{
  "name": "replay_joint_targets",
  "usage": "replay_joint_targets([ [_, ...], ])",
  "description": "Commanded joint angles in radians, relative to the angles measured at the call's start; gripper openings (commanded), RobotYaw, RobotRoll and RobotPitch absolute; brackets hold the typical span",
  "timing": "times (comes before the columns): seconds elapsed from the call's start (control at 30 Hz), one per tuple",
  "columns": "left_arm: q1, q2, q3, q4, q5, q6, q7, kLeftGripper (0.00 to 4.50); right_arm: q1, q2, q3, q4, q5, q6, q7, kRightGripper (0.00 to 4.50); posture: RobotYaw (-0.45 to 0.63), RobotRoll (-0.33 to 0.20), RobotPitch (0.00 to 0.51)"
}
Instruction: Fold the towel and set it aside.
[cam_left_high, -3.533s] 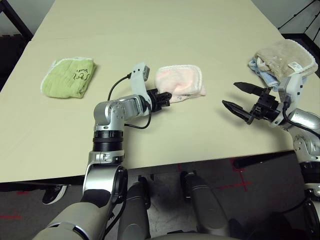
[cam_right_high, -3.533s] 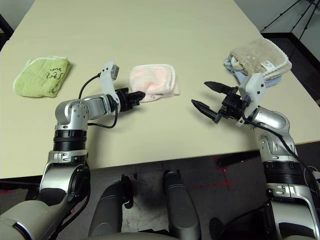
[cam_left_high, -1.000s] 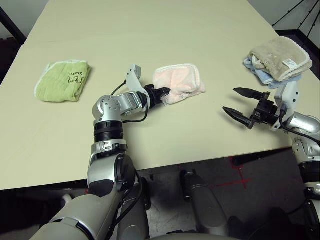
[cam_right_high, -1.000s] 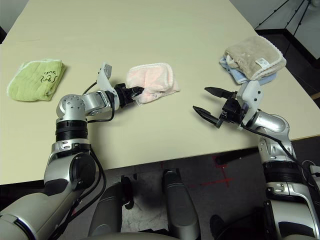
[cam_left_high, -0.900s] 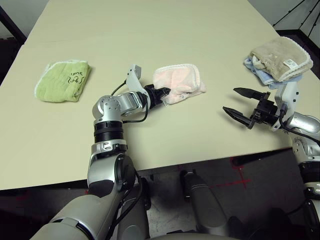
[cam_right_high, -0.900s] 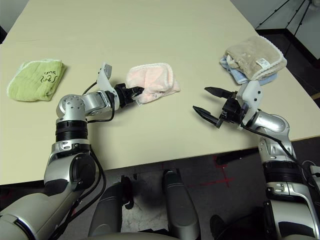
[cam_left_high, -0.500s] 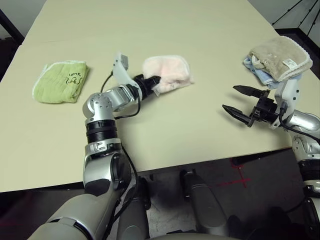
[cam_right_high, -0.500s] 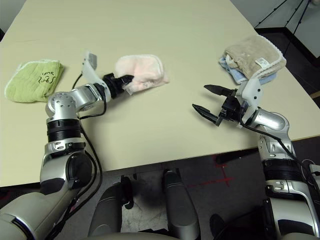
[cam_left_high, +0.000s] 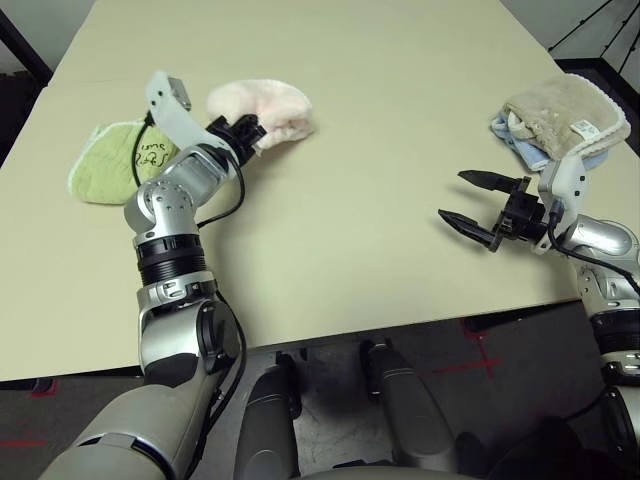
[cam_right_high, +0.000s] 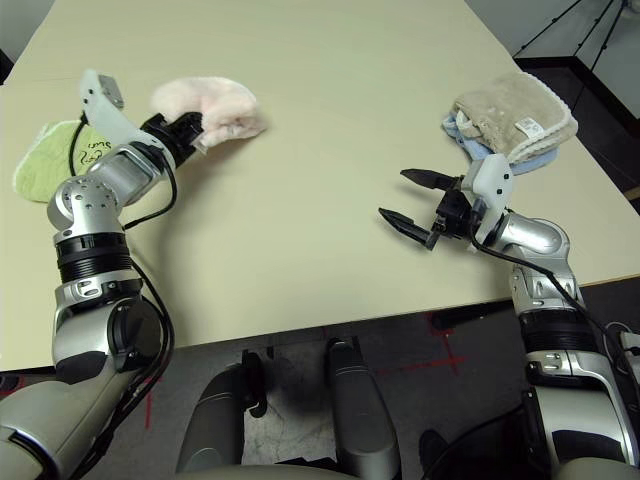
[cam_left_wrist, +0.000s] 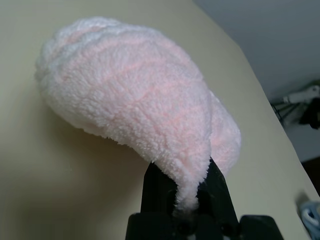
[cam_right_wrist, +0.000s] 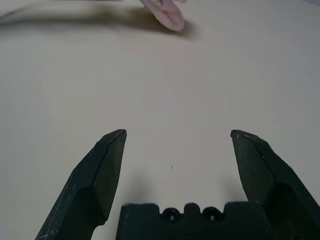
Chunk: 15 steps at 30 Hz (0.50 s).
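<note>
Left end effector grips one towel, four towels total

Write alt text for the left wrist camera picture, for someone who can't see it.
Two black fingers of the left gripper pinch a hanging fold of a fluffy pale pink towel, bunched into a rounded mound above a beige table.

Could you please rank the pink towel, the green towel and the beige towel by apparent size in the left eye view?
1. beige towel
2. pink towel; close to the beige, so unsure
3. green towel, partly hidden behind the arm
</note>
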Motion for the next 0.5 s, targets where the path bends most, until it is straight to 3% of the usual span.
replay_joint_targets([
  [0.03, -0.026, 0.045, 0.015, 0.031, 0.034, -0.082, 0.025, 0.02, 0.004, -0.002, 0.013, 0.018, -0.010, -0.014, 0.011, 4.50, -0.23, 0.000, 0.228],
  [0.5, 0.027, 0.102, 0.067, -0.056, 0.090, -0.202, 0.210, 0.02, -0.002, 0.003, 0.018, 0.030, -0.013, -0.013, 0.023, 4.50, -0.20, 0.000, 0.233],
])
